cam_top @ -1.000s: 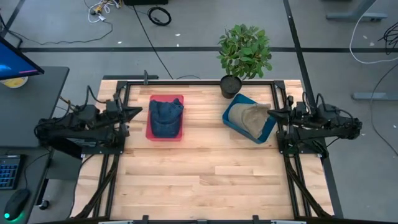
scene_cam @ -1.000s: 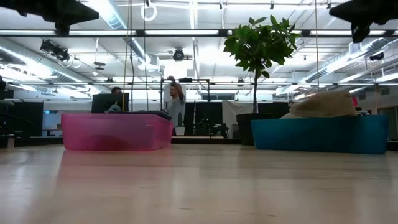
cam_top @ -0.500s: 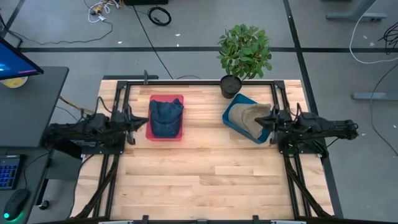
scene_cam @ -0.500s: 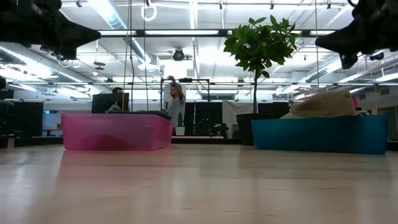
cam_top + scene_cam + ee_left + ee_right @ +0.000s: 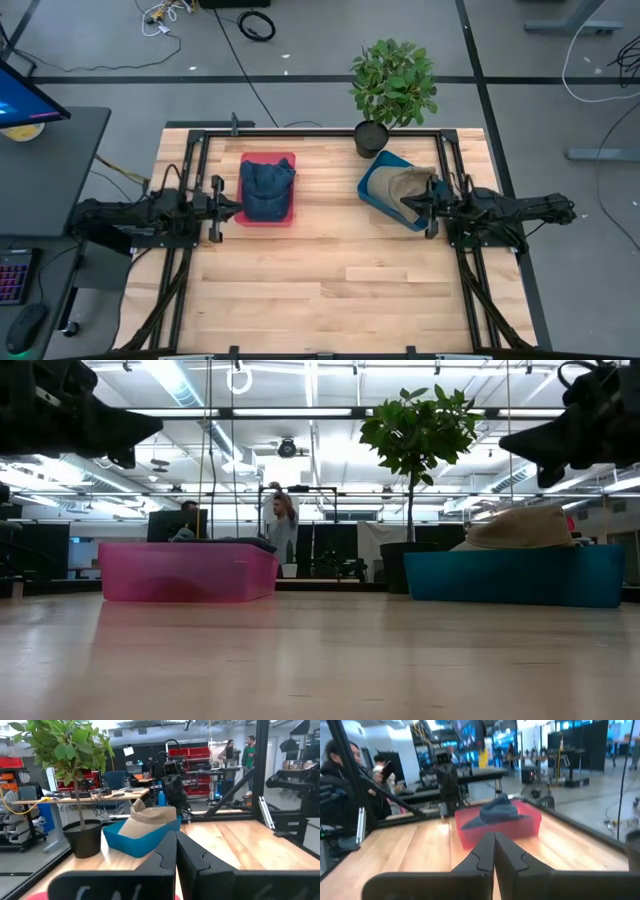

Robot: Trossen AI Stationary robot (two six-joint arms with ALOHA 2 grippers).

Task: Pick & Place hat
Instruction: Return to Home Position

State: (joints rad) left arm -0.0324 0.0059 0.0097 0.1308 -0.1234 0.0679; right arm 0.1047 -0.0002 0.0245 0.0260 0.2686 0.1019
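The worktop (image 5: 330,290) is pale wooden planking inside a black frame; both arms reach in from its side edges, held above the wood; the left pincer (image 5: 236,204) hangs by the left edge with its tips just beside the left wall of the red bin (image 5: 265,222); in the left wrist view its fingers (image 5: 167,851) are pressed flat together with nothing between them; the right pincer (image 5: 405,203) comes in from the right edge, its tips reaching over the right wall of the blue bin (image 5: 372,190); in the right wrist view its fingers (image 5: 486,851) are likewise closed tight and hold nothing, and the low view shows it apart from what lies below it; the blue cap lies in the red bin, toward the far left corner; the brown cap (image 5: 405,185) sits in the blue bin, toward the far right corner, its crown rising above the rim; a potted plant (image 5: 393,80) stands at the far edge, just beside the blue bin; beyond the worktop a person (image 5: 283,520) stands in the room.
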